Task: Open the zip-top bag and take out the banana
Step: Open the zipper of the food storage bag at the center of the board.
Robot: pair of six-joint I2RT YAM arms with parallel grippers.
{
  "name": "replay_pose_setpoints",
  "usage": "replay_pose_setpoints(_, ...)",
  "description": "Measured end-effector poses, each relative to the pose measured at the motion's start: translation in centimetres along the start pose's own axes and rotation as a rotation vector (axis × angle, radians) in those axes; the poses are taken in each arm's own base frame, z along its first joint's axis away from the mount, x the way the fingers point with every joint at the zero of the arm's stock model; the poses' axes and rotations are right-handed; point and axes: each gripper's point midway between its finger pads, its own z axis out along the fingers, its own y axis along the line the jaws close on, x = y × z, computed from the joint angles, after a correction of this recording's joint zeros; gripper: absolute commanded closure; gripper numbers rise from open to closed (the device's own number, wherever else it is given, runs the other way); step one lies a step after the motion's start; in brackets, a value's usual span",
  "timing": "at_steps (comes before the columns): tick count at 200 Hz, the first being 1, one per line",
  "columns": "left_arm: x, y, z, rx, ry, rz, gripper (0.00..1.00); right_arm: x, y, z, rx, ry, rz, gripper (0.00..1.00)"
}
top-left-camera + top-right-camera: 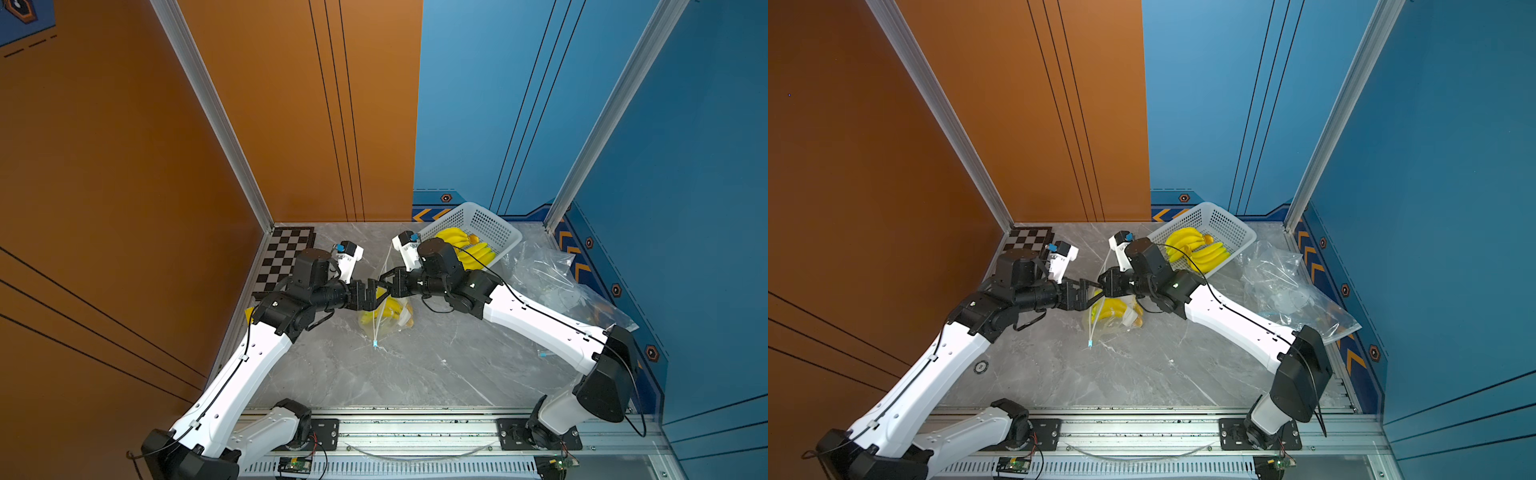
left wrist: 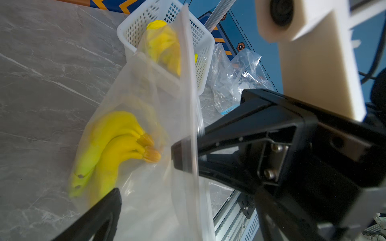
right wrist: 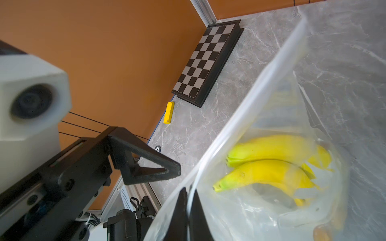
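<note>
Nearest, the two arm bases stand well apart on the front rail. Both arms reach inward and meet over the middle of the grey desk.

Just beyond the bare desk, a blue slider hangs at the low end of the zip strip, well above the desk. Behind it the bag rests with its bottom on the desk and its rim drawn upward. The banana, a small yellow bunch, lies inside the bag at its bottom and shows through the film.

Above the bag, the right gripper has its fingers pressed together on the rim strip and holds it up. The left gripper faces it with its jaws apart and the bag's film loose between the fingers. One finger stands just beside the rim; whether it touches the film cannot be told.

By the left wall lies a small yellow block. Further back a chessboard lies flat in the left corner.

On the right, a heap of empty clear bags lies against the blue wall. Farthest back, a white basket sits tilted toward the far right and holds more bananas.
</note>
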Motion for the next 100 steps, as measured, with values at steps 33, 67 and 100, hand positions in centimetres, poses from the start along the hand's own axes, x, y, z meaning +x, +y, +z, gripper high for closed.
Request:
replay_pose_setpoints(33, 0.5, 0.5, 0.3, -0.058, 0.053, 0.068, 0.35, 0.1, -0.1, -0.2, -0.008, -0.007, 0.015, 1.0)
replay_pose_setpoints(67, 0.1, 1.8, -0.3, -0.158, 0.078, 0.128, 0.65, 0.2, 0.1, -0.9, -0.011, -0.012, 0.016, 1.0)
replay_pose_setpoints(100, -0.5, 3.2, -0.2, -0.256, 0.115, 0.17, 0.76, 0.7, -0.1, -1.2, 0.009, 0.014, 0.012, 1.0)
